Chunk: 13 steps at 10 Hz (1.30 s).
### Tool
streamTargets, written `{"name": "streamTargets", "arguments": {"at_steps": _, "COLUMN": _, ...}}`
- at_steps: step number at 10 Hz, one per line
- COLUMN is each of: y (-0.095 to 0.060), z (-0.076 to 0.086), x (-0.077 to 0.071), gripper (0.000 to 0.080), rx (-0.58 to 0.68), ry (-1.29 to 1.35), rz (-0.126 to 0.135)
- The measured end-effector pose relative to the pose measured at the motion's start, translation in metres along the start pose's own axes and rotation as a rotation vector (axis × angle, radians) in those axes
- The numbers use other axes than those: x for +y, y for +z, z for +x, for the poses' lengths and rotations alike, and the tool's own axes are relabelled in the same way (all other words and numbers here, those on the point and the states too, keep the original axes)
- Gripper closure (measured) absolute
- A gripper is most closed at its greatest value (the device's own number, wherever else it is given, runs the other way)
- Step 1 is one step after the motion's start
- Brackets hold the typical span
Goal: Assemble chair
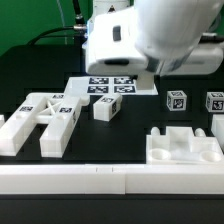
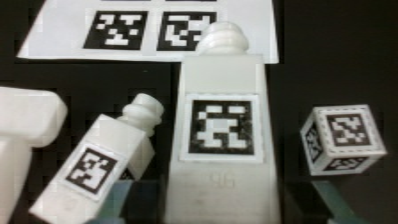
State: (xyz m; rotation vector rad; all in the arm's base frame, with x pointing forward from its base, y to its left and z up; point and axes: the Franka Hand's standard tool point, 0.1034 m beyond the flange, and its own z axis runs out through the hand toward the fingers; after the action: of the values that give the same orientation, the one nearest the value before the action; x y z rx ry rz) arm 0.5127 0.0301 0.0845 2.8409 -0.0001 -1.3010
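Parts of a chunky white plastic chair lie loose on a black desk.

Nearest the exterior camera, a long white plastic rail crosses the whole frame at six o'clock. Just behind it, at four o'clock, sits a wide white block with notches cut into its top. At eight o'clock lies a flat white H-shaped frame bearing black-and-white square tags.

Close to the centre, a small white block with tags on two faces stands alone. At three o'clock is a small white tagged cube, with a second tagged cube beside it at the frame edge.

Farther back, toward twelve o'clock, the thin flat white marker board lies tags-up. A bulky white robot arm fills twelve to two o'clock and hides its own jaws.

In the wrist view, a tall white plastic post with a rounded peg at its tip and one tag on its face fills the middle and runs out of frame toward the camera. The jaws are closed on this post, and the fingers themselves show on both sides of it at the bottom edge.

A shorter white peg-tipped post leans tilted on one side, its tip close to the tall post. Whether they touch cannot be told. A small tagged white piece stands apart on the other side. The marker board lies past the tall post's tip.
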Motion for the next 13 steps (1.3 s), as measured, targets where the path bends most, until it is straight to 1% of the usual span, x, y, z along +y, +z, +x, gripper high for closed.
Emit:
{"name": "streamTargets", "arguments": {"at_steps": 2, "y": 0.000, "z": 0.006, "x": -0.001, "gripper": 0.0508, "rx": 0.029, "ry": -0.002, "rz": 0.000}}
{"name": "streamTargets", "arguments": {"at_steps": 3, "y": 0.000, "z": 0.007, "x": -0.001, "gripper": 0.0508, "rx": 0.030, "ry": -0.003, "rz": 0.000}}
{"name": "streamTargets", "arguments": {"at_steps": 4, "y": -0.006, "z": 0.011, "x": -0.001, "gripper": 0.0508, "rx": 0.070, "ry": -0.005, "rz": 0.001}}
{"name": "streamTargets", "arguments": {"at_steps": 5, "y": -0.022, "z": 0.012, "x": -0.001, "gripper": 0.0507, "rx": 0.132, "ry": -0.002, "rz": 0.004}}
{"name": "streamTargets", "arguments": {"at_steps": 6, "y": -0.039, "z": 0.004, "x": -0.002, "gripper": 0.0507, "rx": 0.166, "ry": 0.005, "rz": 0.006}}
{"name": "streamTargets", "arguments": {"at_steps": 7, "y": -0.057, "z": 0.002, "x": -0.003, "gripper": 0.0507, "rx": 0.227, "ry": 0.011, "rz": 0.011}}
{"name": "streamTargets", "arguments": {"at_steps": 8, "y": -0.071, "z": -0.001, "x": -0.003, "gripper": 0.0507, "rx": 0.279, "ry": 0.011, "rz": 0.007}}
{"name": "streamTargets", "arguments": {"at_steps": 9, "y": -0.077, "z": 0.001, "x": -0.006, "gripper": 0.0507, "rx": 0.351, "ry": 0.007, "rz": 0.008}}
{"name": "streamTargets", "arguments": {"at_steps": 10, "y": -0.077, "z": 0.004, "x": -0.006, "gripper": 0.0507, "rx": 0.414, "ry": 0.006, "rz": 0.011}}
{"name": "streamTargets", "arguments": {"at_steps": 11, "y": -0.080, "z": 0.007, "x": -0.007, "gripper": 0.0507, "rx": 0.489, "ry": 0.005, "rz": 0.015}}
{"name": "streamTargets", "arguments": {"at_steps": 12, "y": -0.082, "z": 0.007, "x": -0.007, "gripper": 0.0507, "rx": 0.538, "ry": 0.004, "rz": 0.017}}
{"name": "streamTargets", "arguments": {"at_steps": 13, "y": -0.088, "z": 0.012, "x": -0.009, "gripper": 0.0507, "rx": 0.625, "ry": 0.003, "rz": 0.020}}
